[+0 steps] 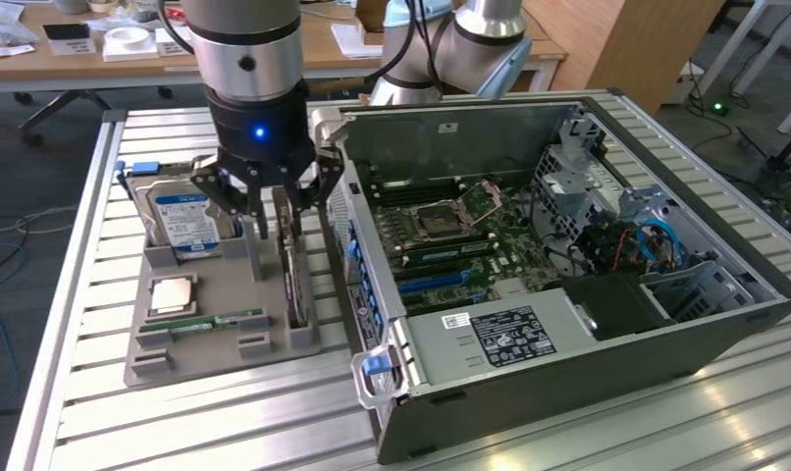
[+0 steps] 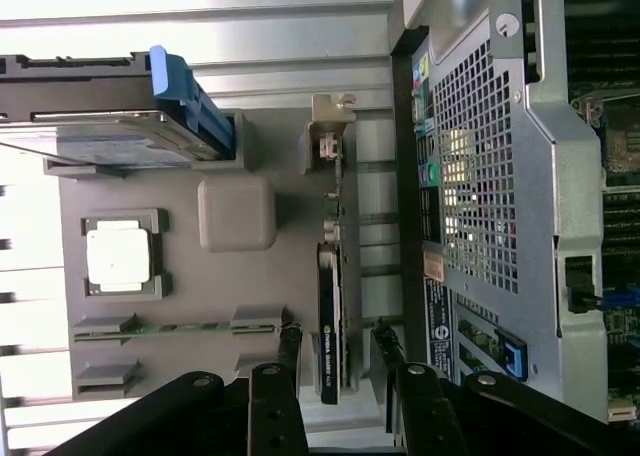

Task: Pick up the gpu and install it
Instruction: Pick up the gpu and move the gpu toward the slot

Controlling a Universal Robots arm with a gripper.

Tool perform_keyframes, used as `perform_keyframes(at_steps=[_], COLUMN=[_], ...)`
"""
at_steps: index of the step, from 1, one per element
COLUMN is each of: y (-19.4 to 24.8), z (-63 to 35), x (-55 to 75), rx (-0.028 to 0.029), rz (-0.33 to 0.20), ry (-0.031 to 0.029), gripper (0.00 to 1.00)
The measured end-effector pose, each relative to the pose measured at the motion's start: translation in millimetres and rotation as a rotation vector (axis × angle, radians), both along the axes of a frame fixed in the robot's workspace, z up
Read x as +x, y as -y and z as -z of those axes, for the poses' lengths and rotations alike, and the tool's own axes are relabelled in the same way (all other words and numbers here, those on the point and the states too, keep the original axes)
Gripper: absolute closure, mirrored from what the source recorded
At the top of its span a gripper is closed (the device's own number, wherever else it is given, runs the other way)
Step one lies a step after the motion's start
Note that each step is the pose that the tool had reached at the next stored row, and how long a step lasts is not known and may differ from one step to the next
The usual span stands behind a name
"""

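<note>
I hold the claw [image 2: 338,348] open astride the gpu [image 2: 333,311], upright in its grey holder [image 1: 192,341] beside the open computer case [image 1: 592,378].

Parts holder [image 1: 186,358] sits on table [image 1: 173,422], at ext. view's left of open PC case [image 1: 710,334], just beside it. In holder: hard drive [image 1: 186,221] upright at far end, CPU [image 1: 173,294] flat in front of it, memory stick [image 1: 219,320] nearer still. gpu [image 1: 294,280] stands on edge in slot along holder's case-side edge. Claw [image 1: 267,211] hangs over gpu, one finger each side, w/ gaps. Motherboard [image 1: 461,245] lies inside case.
</note>
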State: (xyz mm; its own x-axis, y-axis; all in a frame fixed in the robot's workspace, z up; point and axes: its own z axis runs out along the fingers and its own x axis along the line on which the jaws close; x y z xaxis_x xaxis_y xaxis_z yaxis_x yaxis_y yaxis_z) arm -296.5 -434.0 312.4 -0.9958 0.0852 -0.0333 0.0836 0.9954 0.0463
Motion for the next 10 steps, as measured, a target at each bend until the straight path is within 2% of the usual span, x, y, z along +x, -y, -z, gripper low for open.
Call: perform_keyframes(at_steps=[10], y=[0.0], z=[12.5], x=[0.0], rx=[-0.0003], rz=[0.0], ry=[-0.0001], gripper=[0.58])
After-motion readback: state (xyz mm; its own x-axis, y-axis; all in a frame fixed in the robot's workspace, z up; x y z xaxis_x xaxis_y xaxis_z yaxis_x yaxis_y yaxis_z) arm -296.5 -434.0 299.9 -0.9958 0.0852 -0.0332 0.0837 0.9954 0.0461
